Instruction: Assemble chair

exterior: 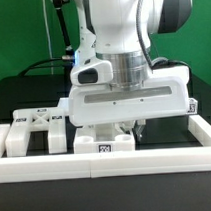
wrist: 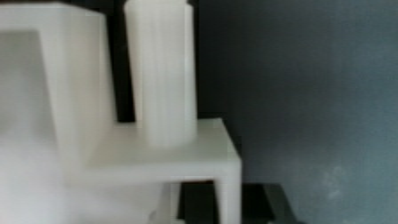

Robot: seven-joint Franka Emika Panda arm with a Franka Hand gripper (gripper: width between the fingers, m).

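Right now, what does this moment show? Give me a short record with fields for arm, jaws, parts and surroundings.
arm: gripper low, at the tagged chair piece
jaws: shut; whether they grip anything cannot be told
parts: loose chair pieces on the black table, at the exterior view's left
surroundings: white border rail along the front, close before the tagged chair piece

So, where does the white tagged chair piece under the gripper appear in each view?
Exterior view: the chair piece sits low in the middle, just under the gripper, behind the front rail.
Wrist view: probably the same chair piece, very close and blurred, with an upright post; no tags show.
Shared landmark: the black table beside it in both views.
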